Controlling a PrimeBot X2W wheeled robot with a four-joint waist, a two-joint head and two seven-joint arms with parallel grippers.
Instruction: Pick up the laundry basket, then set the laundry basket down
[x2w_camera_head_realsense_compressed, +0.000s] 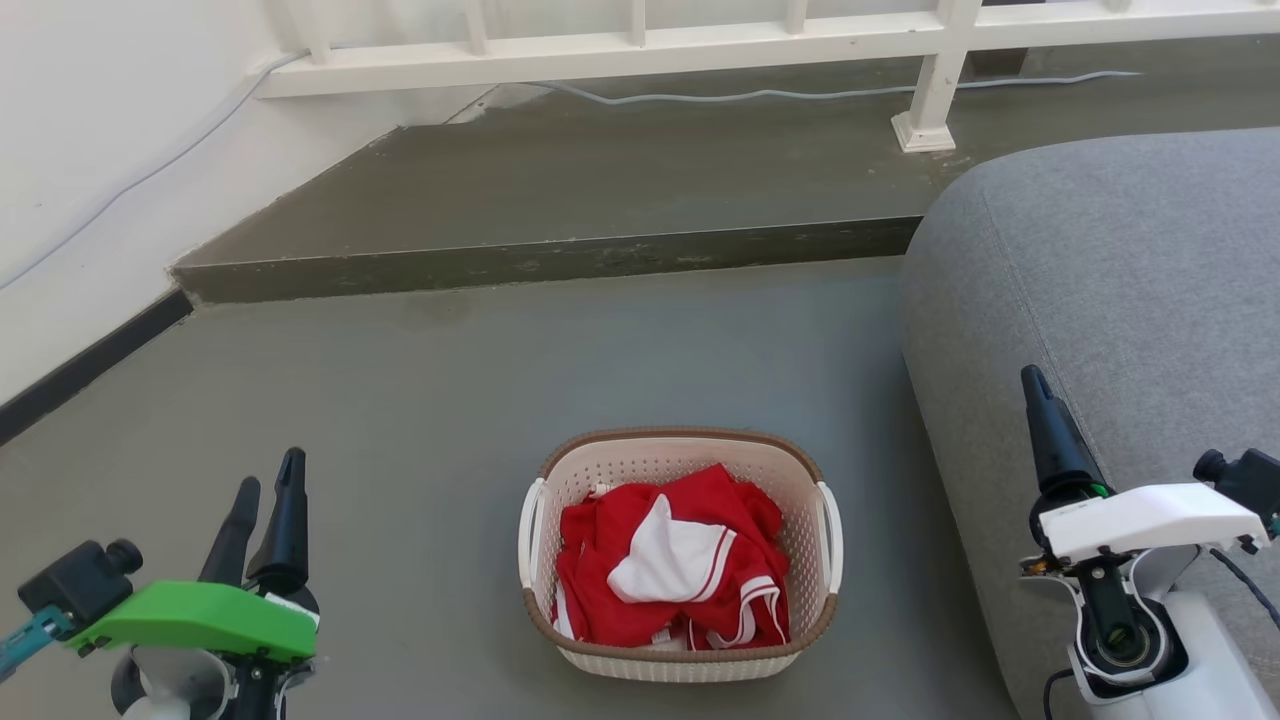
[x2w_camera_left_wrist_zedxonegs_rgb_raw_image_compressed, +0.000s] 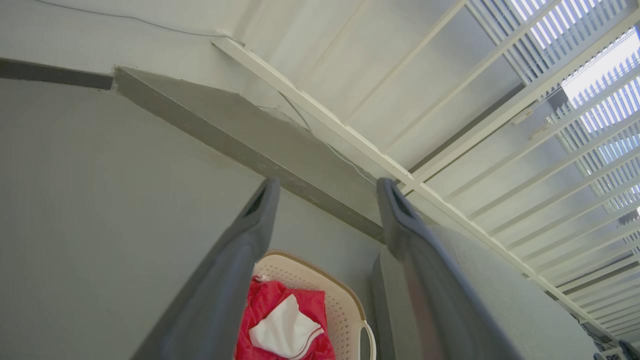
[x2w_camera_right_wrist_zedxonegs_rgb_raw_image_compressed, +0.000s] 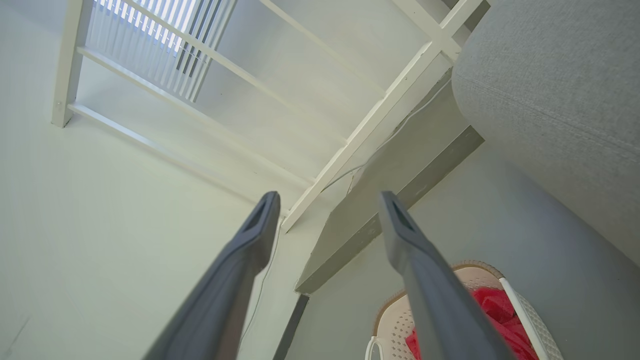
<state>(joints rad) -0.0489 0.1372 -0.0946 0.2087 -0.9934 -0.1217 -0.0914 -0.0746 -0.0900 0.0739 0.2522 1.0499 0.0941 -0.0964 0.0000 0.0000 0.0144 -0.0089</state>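
The laundry basket (x2w_camera_head_realsense_compressed: 640, 466) stands on the grey floor just ahead of me, cream and perforated with a brown rim and white side handles. Red and white clothes (x2w_camera_head_realsense_compressed: 620, 535) lie inside it. My left gripper (x2w_camera_head_realsense_compressed: 270, 468) hovers to the basket's left, apart from it, and the left wrist view shows this gripper (x2w_camera_left_wrist_zedxonegs_rgb_raw_image_compressed: 327, 184) open with the basket (x2w_camera_left_wrist_zedxonegs_rgb_raw_image_compressed: 340, 305) low between its fingers. My right gripper (x2w_camera_head_realsense_compressed: 1040, 400) is to the basket's right, over the sofa's edge. Seen from its wrist, the right gripper (x2w_camera_right_wrist_zedxonegs_rgb_raw_image_compressed: 328, 196) is open and holds nothing, and the basket (x2w_camera_right_wrist_zedxonegs_rgb_raw_image_compressed: 395, 322) sits at the bottom.
A grey sofa (x2w_camera_head_realsense_compressed: 1120, 300) rises close beside the basket on the right. A raised dark step (x2w_camera_head_realsense_compressed: 560, 262) crosses the floor ahead, with a white railing (x2w_camera_head_realsense_compressed: 640, 55) and a loose cable (x2w_camera_head_realsense_compressed: 740, 97) behind it. A white wall with a dark skirting (x2w_camera_head_realsense_compressed: 90, 360) closes the left side.
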